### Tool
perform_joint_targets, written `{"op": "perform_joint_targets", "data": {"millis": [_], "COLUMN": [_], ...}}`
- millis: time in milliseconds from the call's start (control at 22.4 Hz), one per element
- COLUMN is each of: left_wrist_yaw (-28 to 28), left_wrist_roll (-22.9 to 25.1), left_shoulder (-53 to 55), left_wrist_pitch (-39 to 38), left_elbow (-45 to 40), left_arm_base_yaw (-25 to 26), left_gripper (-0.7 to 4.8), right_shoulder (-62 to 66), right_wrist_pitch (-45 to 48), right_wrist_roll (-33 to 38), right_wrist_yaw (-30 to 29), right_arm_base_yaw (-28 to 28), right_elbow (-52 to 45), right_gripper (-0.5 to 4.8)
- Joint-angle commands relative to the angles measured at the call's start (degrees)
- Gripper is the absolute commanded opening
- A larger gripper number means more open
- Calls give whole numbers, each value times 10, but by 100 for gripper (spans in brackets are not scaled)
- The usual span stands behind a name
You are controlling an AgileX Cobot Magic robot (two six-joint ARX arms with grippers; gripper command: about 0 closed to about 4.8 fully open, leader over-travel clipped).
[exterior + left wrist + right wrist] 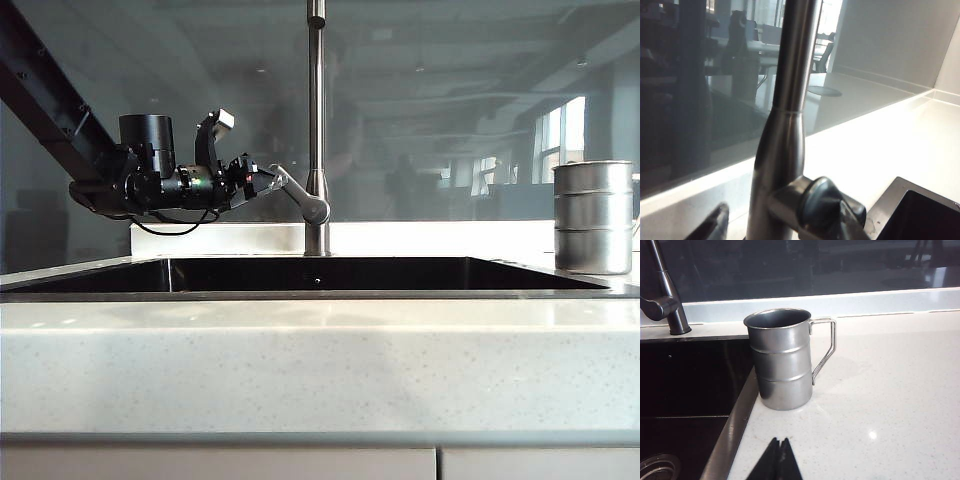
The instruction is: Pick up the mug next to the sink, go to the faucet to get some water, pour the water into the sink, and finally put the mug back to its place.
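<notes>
Left gripper (268, 181), fingers part-open around faucet lever (300, 197); right gripper (780, 460) pinched shut, empty, short of the mug (782, 357); next likely: grasp lever.

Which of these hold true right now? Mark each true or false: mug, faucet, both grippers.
1. The mug stands upright on the countertop beside the sink. True.
2. The right gripper holds the mug. False: it is shut, empty, short of the mug.
3. The left gripper is at the faucet lever. True.
4. The mug lies tipped in the sink. False: it stands outside the basin.
5. The mug's handle faces the faucet. False: it points away.
</notes>
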Motion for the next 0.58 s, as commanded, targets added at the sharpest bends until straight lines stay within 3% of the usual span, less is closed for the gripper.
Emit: {"op": "perform_joint_targets", "data": {"millis": [45, 134, 178, 267, 401, 535, 579], "left_wrist_yaw": [-20, 2, -5, -40, -137, -244, -258], "left_wrist_roll": [-40, -44, -44, -44, -15, 66, 73], "left_shoulder": [-27, -56, -83, -111, -168, -246, -261], "left_wrist_pitch": [-48, -123, -201, -275, -389, -521, -541], "left_elbow": [0, 0, 0, 0, 0, 0, 0], "left_arm_base_yaw": [8, 8, 8, 9, 9, 9, 9], "left_gripper": [268, 268, 268, 268, 268, 268, 268], "right_shoulder": [-1, -1, -1, -1, -1, -1, -1], "right_wrist_pitch": [10, 10, 10, 10, 10, 10, 10], "right_wrist_roll": [-2, -2, -2, -2, -2, -2, -2], "right_wrist_yaw": [1, 1, 1, 1, 1, 1, 1], "right_arm_base_yaw": [0, 0, 0, 0, 0, 0, 0], "right_elbow": [-1, -1, -1, -1, -1, -1, -1], "right_gripper": [-5, -5, -5, -5, -5, -5, -5]}}
